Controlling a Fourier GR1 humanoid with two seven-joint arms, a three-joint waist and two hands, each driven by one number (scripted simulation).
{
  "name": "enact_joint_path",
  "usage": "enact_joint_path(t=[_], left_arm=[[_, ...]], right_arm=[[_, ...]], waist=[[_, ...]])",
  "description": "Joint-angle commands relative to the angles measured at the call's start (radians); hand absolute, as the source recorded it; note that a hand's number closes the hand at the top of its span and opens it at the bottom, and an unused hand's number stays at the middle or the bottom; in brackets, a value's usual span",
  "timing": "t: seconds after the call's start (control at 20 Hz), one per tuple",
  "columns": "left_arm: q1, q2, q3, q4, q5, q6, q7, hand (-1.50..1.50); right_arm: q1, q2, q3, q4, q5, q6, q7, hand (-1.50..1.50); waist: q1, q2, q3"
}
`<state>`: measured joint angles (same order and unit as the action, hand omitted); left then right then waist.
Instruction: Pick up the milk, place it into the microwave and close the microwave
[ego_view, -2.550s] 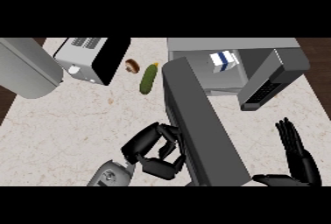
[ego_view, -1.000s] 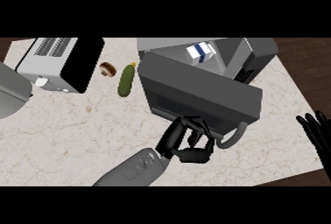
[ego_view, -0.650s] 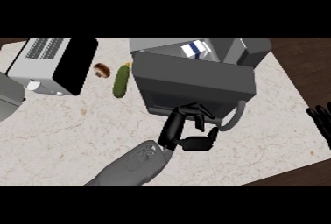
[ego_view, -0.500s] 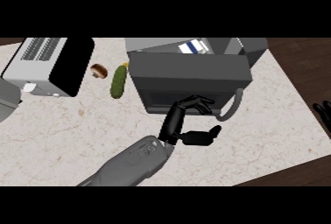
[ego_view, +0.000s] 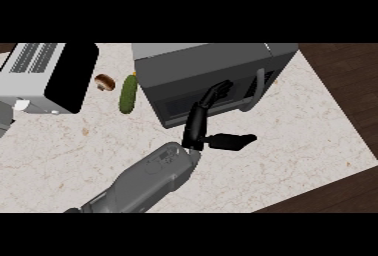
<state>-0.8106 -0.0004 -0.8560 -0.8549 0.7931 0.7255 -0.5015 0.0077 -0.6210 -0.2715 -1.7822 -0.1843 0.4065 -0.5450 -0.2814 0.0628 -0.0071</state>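
Item: microwave (ego_view: 210, 65), far centre of the counter (ego_view: 295, 130), door seemingly shut or almost so. Milk: we see none; presumably inside. Left hand (ego_view: 207, 120): open, straight fingers flat on the door beside its handle (ego_view: 255, 90), thumb out to the right. Right hand: absent. We judge closing nearly finished; we advise pushing squarely until flush.

Grey, rounded forearm (ego_view: 144, 182); slim black hand (ego_view: 203, 120) with thumb.
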Motion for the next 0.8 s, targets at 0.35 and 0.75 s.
enact_joint_path(t=[0.35,0.75], left_arm=[[-0.07,0.0,0.037,0.036,0.116,0.047,-0.052,-1.5],[-0.086,0.0,0.026,0.061,0.164,0.043,-0.09,-1.5]], right_arm=[[-0.091,-0.05,-0.023,0.016,0.055,-0.035,0.007,1.5],[-0.144,-0.058,-0.017,0.038,0.061,-0.044,0.021,1.5]], waist=[[-0.008,0.024,0.003],[-0.008,0.033,0.004]])
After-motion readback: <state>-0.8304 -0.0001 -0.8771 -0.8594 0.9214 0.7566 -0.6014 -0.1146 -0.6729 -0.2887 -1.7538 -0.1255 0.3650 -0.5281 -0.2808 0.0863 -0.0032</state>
